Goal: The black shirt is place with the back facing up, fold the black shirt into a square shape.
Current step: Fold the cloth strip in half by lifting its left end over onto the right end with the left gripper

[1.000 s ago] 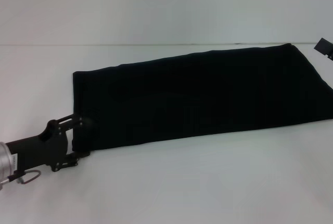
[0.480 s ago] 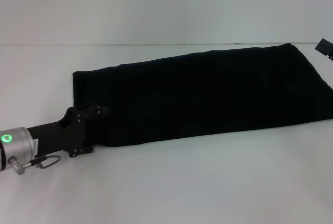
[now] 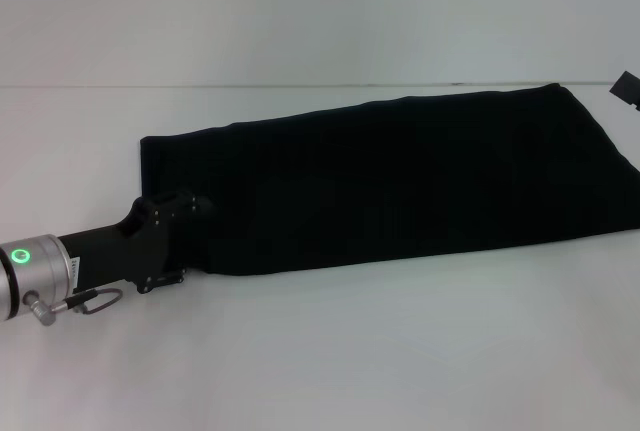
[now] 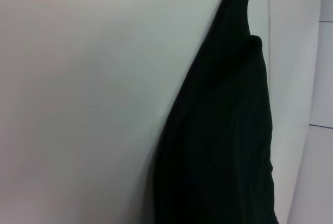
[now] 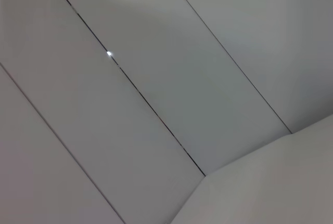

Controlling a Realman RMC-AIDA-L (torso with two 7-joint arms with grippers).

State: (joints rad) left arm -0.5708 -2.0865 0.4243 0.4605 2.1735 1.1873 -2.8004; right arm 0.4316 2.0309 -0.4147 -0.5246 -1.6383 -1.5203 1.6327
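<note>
The black shirt (image 3: pixel 400 186) lies flat on the white table (image 3: pixel 350 351) as a long folded strip that runs from near left to far right. No letters show on it. My left gripper (image 3: pixel 190 236) is at the strip's near left corner, black against the black cloth. The left wrist view shows the shirt (image 4: pixel 223 146) close up, stretching away over the table. Only a small black part of my right gripper (image 3: pixel 627 86) shows at the far right edge, just beyond the shirt's far right corner.
A white wall (image 3: pixel 320 11) stands behind the table's far edge. The right wrist view shows only pale wall panels (image 5: pixel 156 104) with dark seams.
My left arm has moved forward and to the right, so its gripper now reaches over the shirt's near left corner. That corner has been pushed in a little, and the right gripper has not moved.
</note>
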